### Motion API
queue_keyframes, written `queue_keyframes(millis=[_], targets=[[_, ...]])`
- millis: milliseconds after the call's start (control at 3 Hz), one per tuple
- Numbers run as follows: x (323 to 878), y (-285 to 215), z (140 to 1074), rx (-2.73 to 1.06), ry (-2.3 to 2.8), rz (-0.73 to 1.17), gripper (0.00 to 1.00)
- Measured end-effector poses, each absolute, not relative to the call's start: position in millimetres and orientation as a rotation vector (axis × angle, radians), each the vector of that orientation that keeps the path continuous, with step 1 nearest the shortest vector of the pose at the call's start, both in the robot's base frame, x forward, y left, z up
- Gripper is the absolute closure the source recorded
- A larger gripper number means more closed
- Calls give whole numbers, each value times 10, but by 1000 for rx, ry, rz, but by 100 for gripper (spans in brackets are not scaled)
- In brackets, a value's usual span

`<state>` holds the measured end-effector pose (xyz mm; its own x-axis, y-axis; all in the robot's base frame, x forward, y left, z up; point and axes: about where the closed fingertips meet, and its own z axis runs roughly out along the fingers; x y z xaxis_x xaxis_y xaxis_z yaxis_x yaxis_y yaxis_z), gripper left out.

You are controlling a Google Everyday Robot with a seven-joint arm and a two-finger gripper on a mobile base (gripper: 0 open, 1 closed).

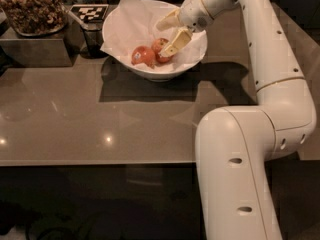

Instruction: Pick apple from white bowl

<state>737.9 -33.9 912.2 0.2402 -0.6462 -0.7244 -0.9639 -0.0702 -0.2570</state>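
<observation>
The white bowl [150, 72], lined with crumpled white paper, stands at the back middle of the brown table. Two apples lie in it. The deeper red apple [159, 45] is the right one, with the lighter orange-red apple [142, 55] touching it on the left. My gripper [162, 40] reaches into the bowl from the right and is open. One cream finger [167, 21] is behind the red apple. The other finger [176, 41] is in front of it and hides its right side. The apple sits between the fingertips.
A clear jar of brown snacks [32, 9] stands on a grey box at the back left. A black-and-white checker tag on a dark cup [90, 15] is just left of the bowl. My white arm [240, 149] fills the right side, over the table's right edge.
</observation>
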Motion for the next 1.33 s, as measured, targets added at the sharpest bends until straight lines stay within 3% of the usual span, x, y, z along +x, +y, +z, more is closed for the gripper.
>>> queue_keyframes(millis=[1000,1333], targets=[[7411,-487,8774,-1851,1876,430,30],[7421,-464,8704,-1880,1837,443,25]])
